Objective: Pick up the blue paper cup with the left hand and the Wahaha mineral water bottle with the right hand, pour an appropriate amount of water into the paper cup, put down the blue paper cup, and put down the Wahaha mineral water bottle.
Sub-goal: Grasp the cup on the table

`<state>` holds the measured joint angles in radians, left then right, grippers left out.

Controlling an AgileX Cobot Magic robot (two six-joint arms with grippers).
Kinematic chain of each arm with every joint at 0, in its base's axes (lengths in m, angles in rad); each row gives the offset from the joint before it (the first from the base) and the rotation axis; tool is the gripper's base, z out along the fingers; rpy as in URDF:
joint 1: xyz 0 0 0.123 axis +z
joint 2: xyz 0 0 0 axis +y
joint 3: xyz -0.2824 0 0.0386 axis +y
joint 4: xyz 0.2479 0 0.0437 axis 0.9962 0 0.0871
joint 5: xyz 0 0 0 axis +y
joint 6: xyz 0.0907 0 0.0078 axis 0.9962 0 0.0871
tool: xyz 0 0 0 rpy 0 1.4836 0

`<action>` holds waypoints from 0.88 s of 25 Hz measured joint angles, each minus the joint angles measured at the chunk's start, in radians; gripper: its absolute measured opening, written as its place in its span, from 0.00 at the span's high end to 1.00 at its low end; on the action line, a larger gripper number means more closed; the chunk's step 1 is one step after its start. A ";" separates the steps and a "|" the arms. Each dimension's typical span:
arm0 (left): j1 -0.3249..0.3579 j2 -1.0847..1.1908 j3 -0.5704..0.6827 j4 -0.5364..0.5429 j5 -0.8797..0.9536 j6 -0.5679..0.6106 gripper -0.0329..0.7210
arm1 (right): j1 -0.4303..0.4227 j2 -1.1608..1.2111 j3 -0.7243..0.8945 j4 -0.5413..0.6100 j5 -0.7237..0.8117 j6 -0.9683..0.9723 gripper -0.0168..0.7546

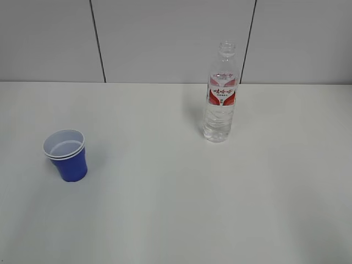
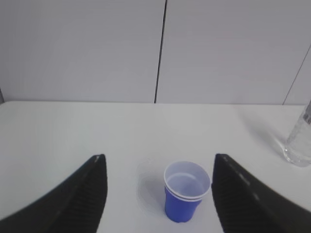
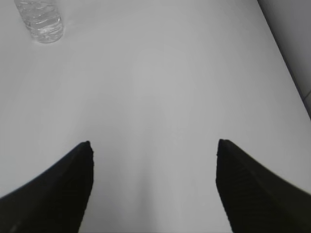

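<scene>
The blue paper cup [image 1: 67, 155] stands upright at the left of the white table, white inside, with a double white rim. The Wahaha mineral water bottle [image 1: 220, 94] stands upright at the back right of centre, uncapped, clear and ribbed, with a red-and-white label. No arm shows in the exterior view. In the left wrist view my left gripper [image 2: 159, 162] is open and empty; the cup [image 2: 185, 198] stands between its fingers, nearer the right one, not touched. My right gripper [image 3: 153, 143] is open and empty over bare table; the bottle's base [image 3: 42, 20] lies far off at the top left.
The white table [image 1: 176, 209] runs back to a grey panelled wall [image 1: 165, 38] with dark vertical seams. The bottle's base also shows at the right edge of the left wrist view [image 2: 300, 145]. The table's back edge [image 3: 286, 63] shows in the right wrist view.
</scene>
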<state>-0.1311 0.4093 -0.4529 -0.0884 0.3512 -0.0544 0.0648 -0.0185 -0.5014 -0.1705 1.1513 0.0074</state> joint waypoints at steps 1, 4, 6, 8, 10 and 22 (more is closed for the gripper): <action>-0.005 0.009 0.029 -0.005 -0.024 0.002 0.27 | 0.000 0.000 0.000 0.000 0.000 0.000 0.22; -0.005 0.018 0.113 -0.021 -0.076 0.002 0.27 | 0.000 0.000 0.000 0.000 0.000 0.000 0.22; -0.007 0.018 0.162 -0.027 -0.095 0.002 0.27 | 0.000 0.000 0.000 -0.002 0.000 0.000 0.22; -0.007 0.018 0.205 -0.029 -0.106 0.002 0.27 | 0.000 0.000 0.000 -0.002 0.000 0.000 0.22; -0.007 0.018 0.229 -0.029 -0.131 0.002 0.27 | 0.000 0.000 0.000 -0.002 0.000 0.000 0.22; -0.007 0.100 0.238 -0.017 -0.241 0.002 0.27 | 0.000 0.000 0.000 -0.002 0.000 0.000 0.22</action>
<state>-0.1377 0.5097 -0.2152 -0.1050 0.1098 -0.0526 0.0648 -0.0185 -0.5014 -0.1722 1.1513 0.0074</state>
